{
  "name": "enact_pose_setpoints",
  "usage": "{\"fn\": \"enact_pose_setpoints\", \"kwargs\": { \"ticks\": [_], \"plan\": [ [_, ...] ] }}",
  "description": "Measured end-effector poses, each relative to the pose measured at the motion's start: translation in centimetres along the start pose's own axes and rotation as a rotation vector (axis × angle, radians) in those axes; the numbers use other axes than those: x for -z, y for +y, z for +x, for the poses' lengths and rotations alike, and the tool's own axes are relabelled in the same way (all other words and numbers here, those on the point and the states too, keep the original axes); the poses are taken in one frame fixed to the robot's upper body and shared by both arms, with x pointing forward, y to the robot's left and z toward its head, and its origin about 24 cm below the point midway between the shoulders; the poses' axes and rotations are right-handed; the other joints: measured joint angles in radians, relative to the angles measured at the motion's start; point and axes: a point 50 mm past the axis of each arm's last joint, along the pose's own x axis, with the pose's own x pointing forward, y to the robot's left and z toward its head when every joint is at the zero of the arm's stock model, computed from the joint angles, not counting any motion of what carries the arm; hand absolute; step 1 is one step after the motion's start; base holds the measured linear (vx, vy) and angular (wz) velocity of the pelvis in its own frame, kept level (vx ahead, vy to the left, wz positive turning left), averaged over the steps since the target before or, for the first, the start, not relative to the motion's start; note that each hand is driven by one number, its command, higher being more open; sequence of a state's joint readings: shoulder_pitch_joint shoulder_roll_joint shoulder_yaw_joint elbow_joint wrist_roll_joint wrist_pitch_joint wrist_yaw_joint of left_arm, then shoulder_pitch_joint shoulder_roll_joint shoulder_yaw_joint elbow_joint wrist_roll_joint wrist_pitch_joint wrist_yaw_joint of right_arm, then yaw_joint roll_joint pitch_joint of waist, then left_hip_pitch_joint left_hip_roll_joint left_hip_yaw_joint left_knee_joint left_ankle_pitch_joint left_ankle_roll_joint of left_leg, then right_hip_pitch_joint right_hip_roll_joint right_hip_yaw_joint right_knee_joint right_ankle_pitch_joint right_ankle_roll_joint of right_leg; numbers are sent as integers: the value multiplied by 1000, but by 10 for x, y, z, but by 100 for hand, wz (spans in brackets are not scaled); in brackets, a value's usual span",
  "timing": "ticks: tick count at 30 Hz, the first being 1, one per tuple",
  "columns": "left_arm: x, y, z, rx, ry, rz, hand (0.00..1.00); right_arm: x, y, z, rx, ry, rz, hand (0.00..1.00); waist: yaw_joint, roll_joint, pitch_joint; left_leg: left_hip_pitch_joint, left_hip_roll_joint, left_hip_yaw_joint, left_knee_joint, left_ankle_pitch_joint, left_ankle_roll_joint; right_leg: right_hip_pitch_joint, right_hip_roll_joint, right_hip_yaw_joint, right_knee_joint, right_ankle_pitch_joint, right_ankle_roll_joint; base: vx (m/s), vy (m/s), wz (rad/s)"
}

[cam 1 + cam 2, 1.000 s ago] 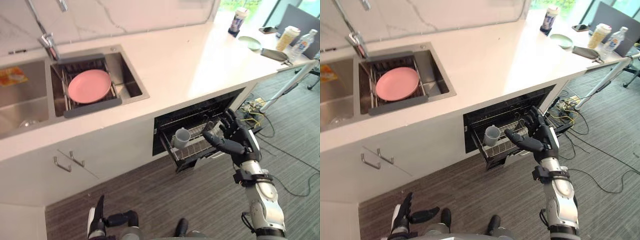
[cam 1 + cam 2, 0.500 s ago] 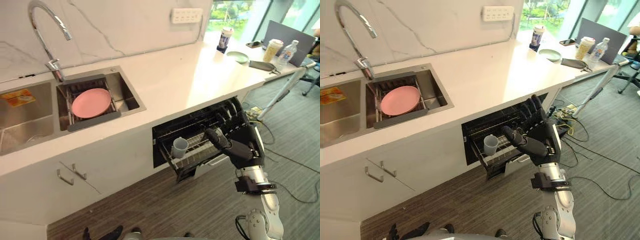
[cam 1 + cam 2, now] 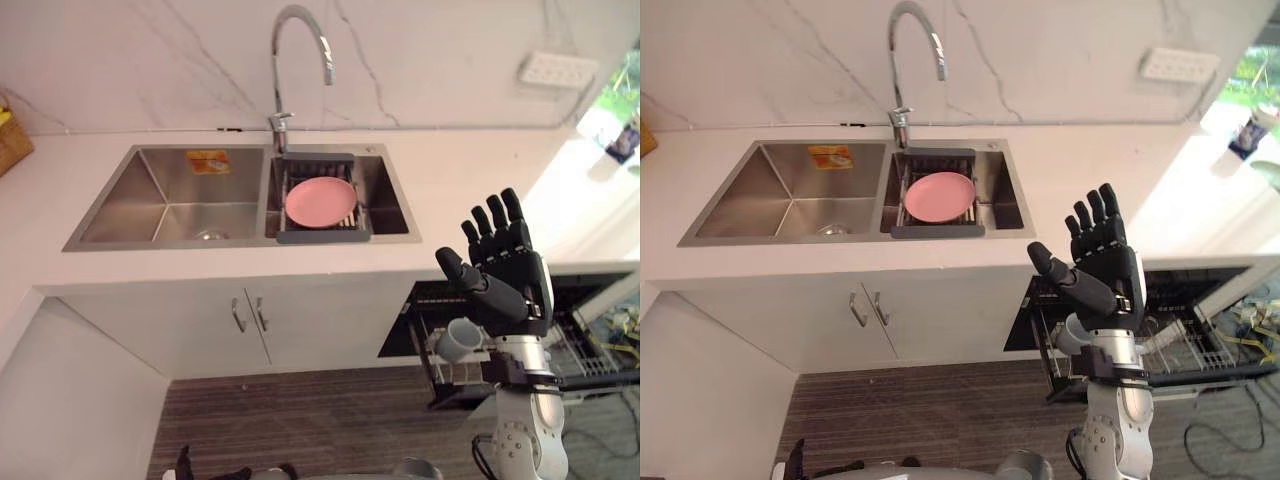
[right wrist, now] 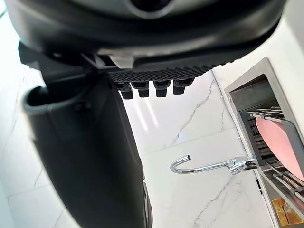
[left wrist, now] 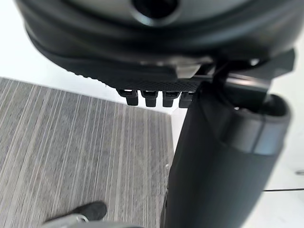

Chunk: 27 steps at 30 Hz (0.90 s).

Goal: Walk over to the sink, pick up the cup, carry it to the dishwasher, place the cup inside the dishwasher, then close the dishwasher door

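Cup (image 3: 461, 340) is already in the dishwasher (image 3: 1200, 288), sitting at the left end of the pulled-out rack (image 3: 592, 350), mouth facing up and a bit right. Can't tell if it's seated or just leaning

Right hand (image 3: 505, 275) is held up in front of the counter (image 3: 450, 200), fingers straight and slightly fanned, thumb out to the side, holding nothing. The cup is just below it

What's left, as I read it, is closing the door. The rack and opening lie below the right hand and off to its right, with the long axis running along the counter front. Right hand is clearly the nearer one. Left hand (image 5: 223, 161) hangs low over the floor, well apart; its fingers are open

Hidden:
- door edge or handle, under the rack and behind the right forearm
- the dishwasher's right end, cut off at the frame edge
- part of the cup, behind the wrist in the right eye view
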<state>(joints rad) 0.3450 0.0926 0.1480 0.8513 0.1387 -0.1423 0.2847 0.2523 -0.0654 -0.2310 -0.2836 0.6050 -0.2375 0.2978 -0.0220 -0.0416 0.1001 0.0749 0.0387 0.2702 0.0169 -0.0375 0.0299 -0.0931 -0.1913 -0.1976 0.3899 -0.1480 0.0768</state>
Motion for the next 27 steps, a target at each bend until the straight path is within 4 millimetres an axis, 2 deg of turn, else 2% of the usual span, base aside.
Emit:
{"fn": "enact_pose_setpoints", "kwargs": {
  "ticks": [1, 2, 3, 4, 6, 16, 17, 18, 20, 21, 22, 24, 25, 26, 27],
  "plan": [
    [0, 2, 1, 6, 1, 9, 100, -6, 3, 1, -14, -27, -3, 100, -1, -11, -6, 3, -13, -6, 0, -2, 0, 0, 24, 4, -103, 49, -19, 204, -79, 31],
    [-1, 2, 2, 6, -3, 11, 100, -9, 4, 2, -22, -43, -2, 100, -4, -26, -9, 6, -25, -10, 0, -6, -3, 1, 26, -2, -139, 73, -17, 201, -102, 22],
    [-1, 0, 2, 12, 1, 7, 100, -12, 4, 4, -32, -65, 6, 100, -3, -12, -11, 9, -16, -12, 1, -16, -12, 32, 35, -8, -181, 78, -4, 200, -96, 6],
    [-2, -1, 2, 14, -2, 3, 100, -13, 4, 4, -29, -75, 14, 100, -3, -3, -13, 11, -1, -12, 1, -28, -25, 52, 53, -14, -216, 88, -9, 194, -90, 0],
    [-1, -1, 2, 13, 2, 2, 100, -14, 1, 2, -8, -74, 8, 100, -3, -3, -12, 27, 14, -13, -3, -37, -37, 82, 71, -21, -248, 92, -11, 135, -68, -1],
    [0, -4, 2, 32, 17, -17, 100, -16, 2, 0, 37, -97, 31, 100, 3, 5, -8, 53, 15, 24, 0, -63, -42, 117, 85, 15, -309, 109, -6, 40, 10, -11],
    [1, -5, 2, 29, 26, -28, 100, -16, 2, 0, 36, -96, 31, 100, 4, 8, -5, 43, 22, 27, 39, -85, -43, 120, 86, 19, -304, 105, -6, -32, -4, -13],
    [3, -6, 2, 28, 38, -46, 100, -16, 2, 0, 35, -94, 30, 100, 5, 23, 5, 22, 41, 30, 118, -131, -50, 128, 93, 25, -290, 91, -8, -44, -36, -17],
    [5, -9, 0, 17, 50, -96, 100, -13, 4, -2, 29, -76, 33, 100, 7, 42, 14, 0, 78, 40, 232, -193, -76, 134, 107, 35, -255, 51, -16, -40, -42, -14],
    [4, -7, 0, -7, 55, -140, 100, -10, 6, -6, 24, -56, 43, 100, 5, 39, 16, -58, 104, 47, 376, -207, -91, 134, 106, 32, -246, 40, -21, -51, -31, -2],
    [0, -7, 1, -29, 42, -201, 100, -11, 8, -8, 14, -51, 40, 100, 3, 47, 20, -143, 143, 46, 558, -195, -106, 140, 108, 30, -247, 39, -24, -44, -29, 4],
    [-4, -11, 0, -34, 25, -244, 100, -17, 12, -7, -10, -66, 35, 100, 5, 57, 31, -202, 174, 51, 703, -161, -152, 177, 101, 30, -268, 43, -33, 40, -4, 2],
    [-3, -11, -1, -31, 27, -245, 100, -20, 14, -6, -20, -79, 35, 100, 6, 64, 28, -203, 175, 75, 673, -192, -133, 191, 87, 32, -278, 45, -36, 81, 49, 2],
    [-3, -11, -2, -31, 27, -244, 100, -20, 14, -4, -22, -85, 35, 100, 6, 64, 28, -205, 173, 86, 638, -206, -126, 198, 79, 33, -284, 45, -35, 100, 95, -5],
    [-2, -12, -2, -30, 27, -239, 100, -22, 14, -1, -32, -96, 32, 100, 9, 62, 29, -210, 155, 91, 523, -208, -122, 201, 61, 41, -294, 45, -35, 114, 132, -16]
  ]
}}
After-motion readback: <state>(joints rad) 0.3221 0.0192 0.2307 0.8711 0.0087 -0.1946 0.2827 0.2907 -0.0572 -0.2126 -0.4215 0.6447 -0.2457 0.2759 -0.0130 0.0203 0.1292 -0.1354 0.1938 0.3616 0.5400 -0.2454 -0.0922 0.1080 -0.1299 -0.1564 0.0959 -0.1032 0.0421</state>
